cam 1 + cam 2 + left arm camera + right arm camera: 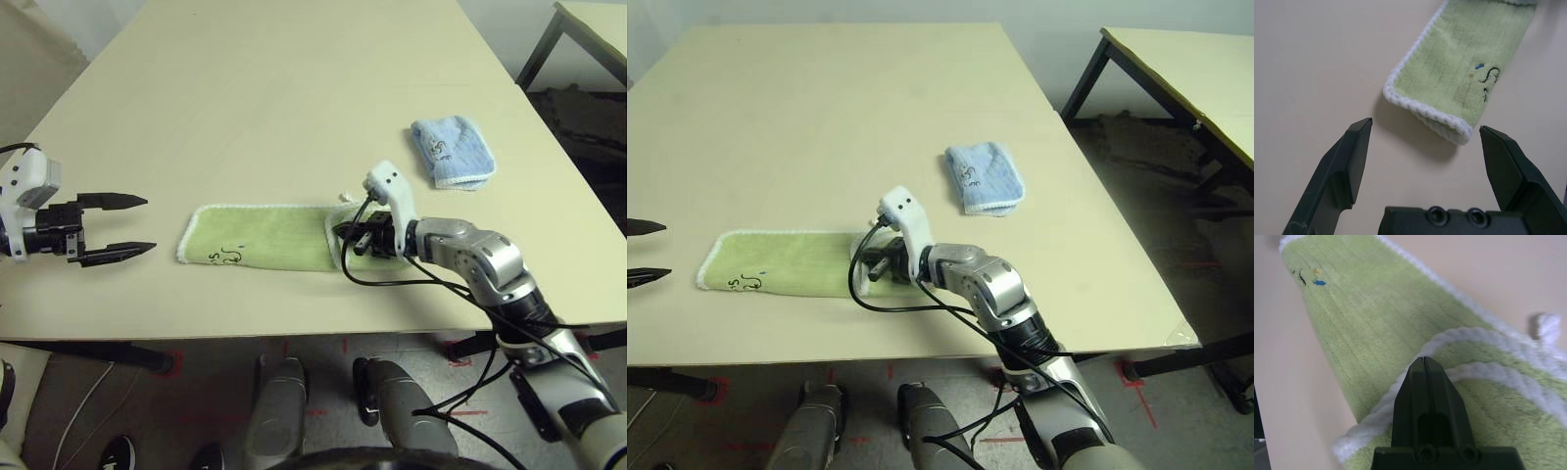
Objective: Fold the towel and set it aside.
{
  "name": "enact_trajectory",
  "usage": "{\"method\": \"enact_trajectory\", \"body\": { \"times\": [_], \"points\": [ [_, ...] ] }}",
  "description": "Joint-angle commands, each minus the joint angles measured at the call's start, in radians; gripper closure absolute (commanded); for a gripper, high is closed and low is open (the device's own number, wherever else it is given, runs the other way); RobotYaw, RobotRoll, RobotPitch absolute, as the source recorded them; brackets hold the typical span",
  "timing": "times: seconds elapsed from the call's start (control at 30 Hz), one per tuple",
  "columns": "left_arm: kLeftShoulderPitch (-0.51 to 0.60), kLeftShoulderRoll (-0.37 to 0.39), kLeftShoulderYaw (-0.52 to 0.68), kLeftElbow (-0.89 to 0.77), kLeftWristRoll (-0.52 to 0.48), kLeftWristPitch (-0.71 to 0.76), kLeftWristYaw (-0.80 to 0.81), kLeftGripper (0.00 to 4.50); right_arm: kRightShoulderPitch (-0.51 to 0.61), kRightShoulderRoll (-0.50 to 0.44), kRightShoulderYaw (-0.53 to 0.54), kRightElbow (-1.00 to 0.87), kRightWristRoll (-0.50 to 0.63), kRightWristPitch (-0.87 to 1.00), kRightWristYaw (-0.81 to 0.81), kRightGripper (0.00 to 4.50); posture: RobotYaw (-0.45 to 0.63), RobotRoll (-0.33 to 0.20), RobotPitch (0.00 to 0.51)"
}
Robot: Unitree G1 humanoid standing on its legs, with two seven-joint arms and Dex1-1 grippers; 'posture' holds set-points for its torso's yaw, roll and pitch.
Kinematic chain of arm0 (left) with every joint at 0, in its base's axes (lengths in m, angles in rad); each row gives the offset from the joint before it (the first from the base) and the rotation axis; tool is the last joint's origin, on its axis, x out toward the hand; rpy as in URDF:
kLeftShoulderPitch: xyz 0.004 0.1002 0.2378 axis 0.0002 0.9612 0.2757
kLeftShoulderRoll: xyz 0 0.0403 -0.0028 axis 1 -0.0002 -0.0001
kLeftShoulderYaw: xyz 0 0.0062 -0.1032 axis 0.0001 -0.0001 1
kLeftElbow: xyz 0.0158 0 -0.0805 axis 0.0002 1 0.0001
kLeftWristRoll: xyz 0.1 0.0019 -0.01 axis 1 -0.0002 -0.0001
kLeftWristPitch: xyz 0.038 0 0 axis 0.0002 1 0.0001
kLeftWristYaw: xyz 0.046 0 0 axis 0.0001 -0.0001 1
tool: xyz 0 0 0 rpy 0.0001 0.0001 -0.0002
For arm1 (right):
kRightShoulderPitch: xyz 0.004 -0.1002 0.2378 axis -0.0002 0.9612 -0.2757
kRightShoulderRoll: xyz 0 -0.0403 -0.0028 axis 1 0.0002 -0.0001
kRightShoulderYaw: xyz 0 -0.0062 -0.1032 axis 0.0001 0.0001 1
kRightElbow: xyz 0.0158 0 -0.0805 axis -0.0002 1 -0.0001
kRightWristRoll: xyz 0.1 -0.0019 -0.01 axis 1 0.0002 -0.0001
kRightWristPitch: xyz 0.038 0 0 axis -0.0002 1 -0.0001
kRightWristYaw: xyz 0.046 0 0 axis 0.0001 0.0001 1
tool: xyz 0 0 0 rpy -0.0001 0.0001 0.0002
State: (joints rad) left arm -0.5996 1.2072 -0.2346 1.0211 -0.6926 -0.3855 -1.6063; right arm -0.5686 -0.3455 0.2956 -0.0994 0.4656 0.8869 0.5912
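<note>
The towel (260, 238), light green with white edging, lies as a long folded strip near the table's front edge, a dark doodle (227, 257) at its left end. My right gripper (345, 235) is over its right end, shut. In the right wrist view the closed fingertips (1423, 360) are over the white edging, which curves past beneath them. My left gripper (149, 224) hovers open a short way left of the towel's left end (1425, 112), touching nothing.
A smaller light blue towel (451, 152) lies folded at the right, behind my right arm. The beige table (294, 98) stretches far back. A second table (1195, 69) stands apart on the right. A black cable loops from my right wrist.
</note>
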Motion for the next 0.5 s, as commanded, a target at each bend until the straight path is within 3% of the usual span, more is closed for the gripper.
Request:
{"method": "enact_trajectory", "body": {
  "times": [0.03, 0.1, 0.17, 0.33, 0.5],
  "points": [
    [0.006, 0.001, 0.010, -0.001, 0.011, 0.006, -0.008, 0.00, -0.016, -0.023, -0.093, -0.024, 0.048, 0.024, 0.039, 4.47, 0.08, 0.000, 0.169],
    [0.013, 0.005, 0.004, -0.005, 0.011, 0.019, -0.008, 0.00, -0.026, -0.042, -0.167, -0.044, 0.102, 0.054, 0.064, 4.47, 0.08, 0.000, 0.168],
    [0.015, 0.005, 0.006, -0.004, 0.008, 0.053, -0.008, 0.00, -0.025, -0.098, -0.206, -0.060, 0.119, 0.045, 0.115, 3.90, 0.08, 0.000, 0.168],
    [0.010, -0.001, 0.022, 0.015, 0.023, 0.110, -0.008, 0.00, 0.003, -0.214, -0.249, -0.032, 0.101, -0.074, 0.226, 2.07, 0.08, 0.000, 0.168],
    [-0.032, -0.030, 0.037, 0.058, 0.121, 0.176, -0.008, 0.00, 0.092, -0.226, -0.329, 0.071, 0.071, -0.441, 0.417, 0.25, 0.06, 0.000, 0.168]
  ]
}}
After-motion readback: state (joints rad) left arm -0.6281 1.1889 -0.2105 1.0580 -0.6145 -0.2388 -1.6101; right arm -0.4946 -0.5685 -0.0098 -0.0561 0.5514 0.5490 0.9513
